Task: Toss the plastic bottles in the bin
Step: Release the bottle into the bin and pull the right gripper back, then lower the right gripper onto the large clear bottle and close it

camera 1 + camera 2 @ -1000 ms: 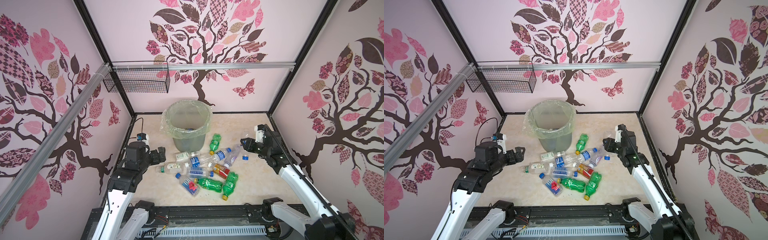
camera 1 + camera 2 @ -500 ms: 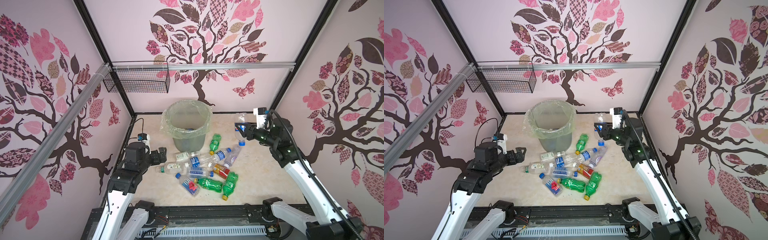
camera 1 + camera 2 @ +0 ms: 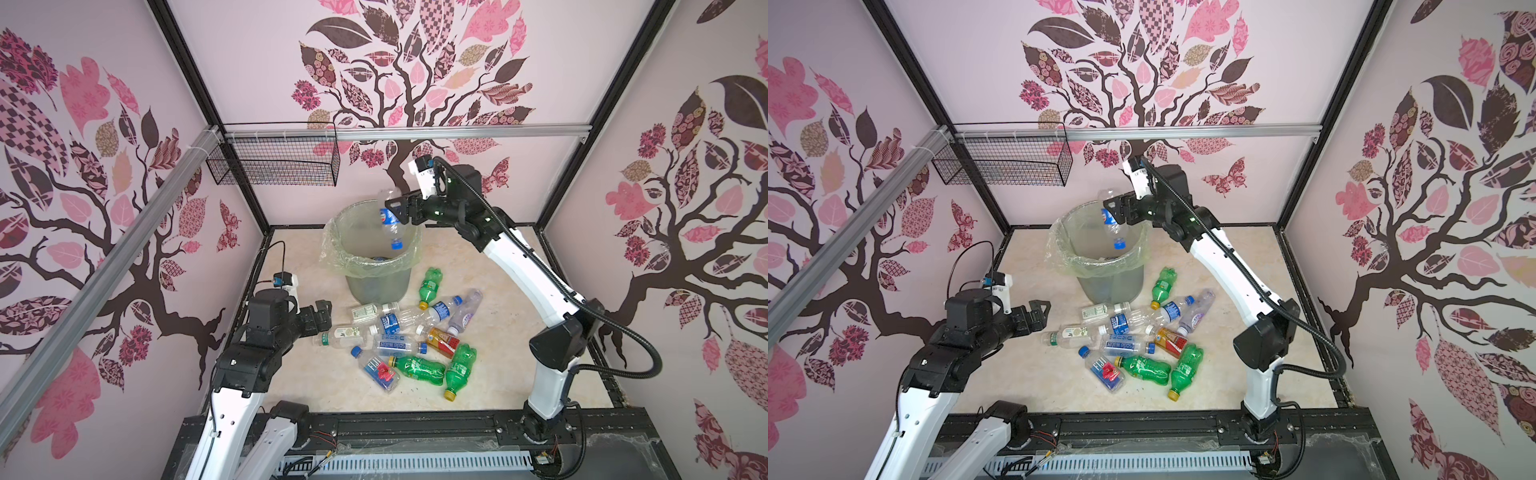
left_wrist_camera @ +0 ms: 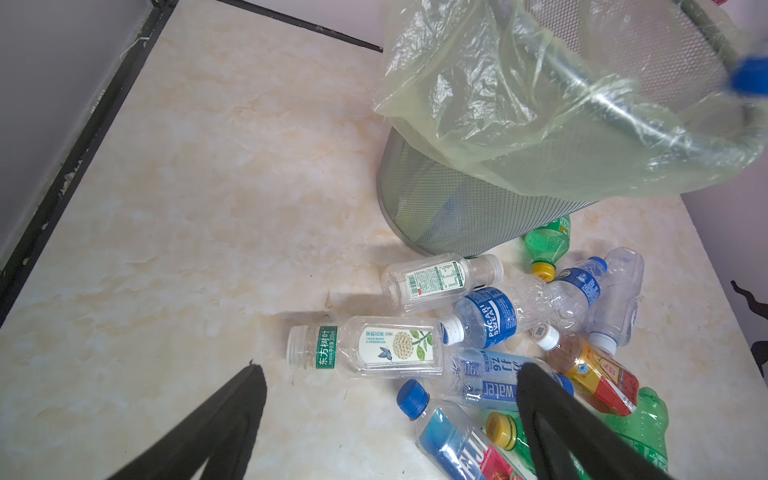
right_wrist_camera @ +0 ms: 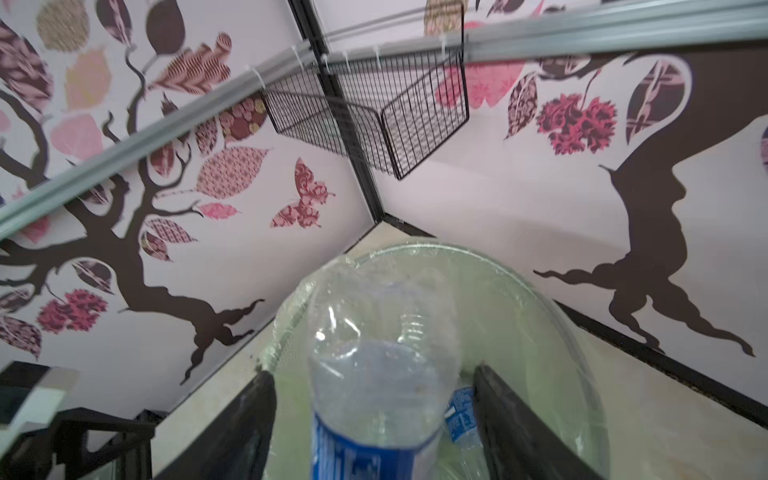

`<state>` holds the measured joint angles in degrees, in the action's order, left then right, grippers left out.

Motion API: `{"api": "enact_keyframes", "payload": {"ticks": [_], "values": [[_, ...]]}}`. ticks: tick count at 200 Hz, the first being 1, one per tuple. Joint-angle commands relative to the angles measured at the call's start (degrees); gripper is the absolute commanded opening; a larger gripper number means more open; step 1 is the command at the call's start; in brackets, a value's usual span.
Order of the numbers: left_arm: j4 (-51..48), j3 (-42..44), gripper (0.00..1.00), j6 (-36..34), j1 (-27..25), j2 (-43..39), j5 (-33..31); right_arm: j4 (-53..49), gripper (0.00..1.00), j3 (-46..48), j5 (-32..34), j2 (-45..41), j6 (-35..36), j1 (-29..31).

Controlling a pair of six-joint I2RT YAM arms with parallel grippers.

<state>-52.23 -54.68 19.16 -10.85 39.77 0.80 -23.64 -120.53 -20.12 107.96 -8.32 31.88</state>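
Observation:
The bin, grey-green with a bag liner, stands at the back middle. My right gripper hangs over its mouth, open. A clear blue-labelled bottle hangs cap down between the jaws with a gap on each side. Another blue-labelled bottle lies inside the bin. Several plastic bottles lie piled in front of the bin. My left gripper is open, just left of a white-labelled bottle.
A black wire basket hangs on the back wall at the left, above the bin. Metal rails run along the back and left walls. Patterned walls close in the floor on three sides.
My right arm has swung from the floor at the right up over the bin with the bottle, and its jaws have opened off it. The left arm has hardly moved.

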Motion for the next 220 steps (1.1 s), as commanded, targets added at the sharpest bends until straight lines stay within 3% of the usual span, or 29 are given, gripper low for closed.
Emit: {"api": "enact_keyframes", "payload": {"ticks": [1,35,72,110,157,220], "values": [[-1.63,-1.94,0.98,1.63,0.22,-0.84,0.7,-4.31,0.8,1.19,3.56,-2.86,2.0,-0.76],[-0.18,-0.56,0.98,2.28,0.22,0.62,2.51,-1.65,0.85,15.11,10.21,-14.64,2.74,-0.98],[2.67,0.41,0.98,2.37,0.27,1.1,6.32,-2.0,0.89,32.07,21.51,-27.53,-2.58,-3.16],[1.68,-0.34,0.98,1.7,0.24,2.55,5.26,-0.8,0.89,49.61,21.37,-37.52,-11.02,-12.09],[-1.55,-1.41,0.98,3.03,0.23,3.64,2.27,-2.87,0.9,64.26,26.78,-40.88,-16.31,-12.76],[-0.69,1.43,0.98,6.92,0.25,5.28,3.13,7.39,0.89,79.08,21.53,-39.34,-22.6,-12.81]]}}
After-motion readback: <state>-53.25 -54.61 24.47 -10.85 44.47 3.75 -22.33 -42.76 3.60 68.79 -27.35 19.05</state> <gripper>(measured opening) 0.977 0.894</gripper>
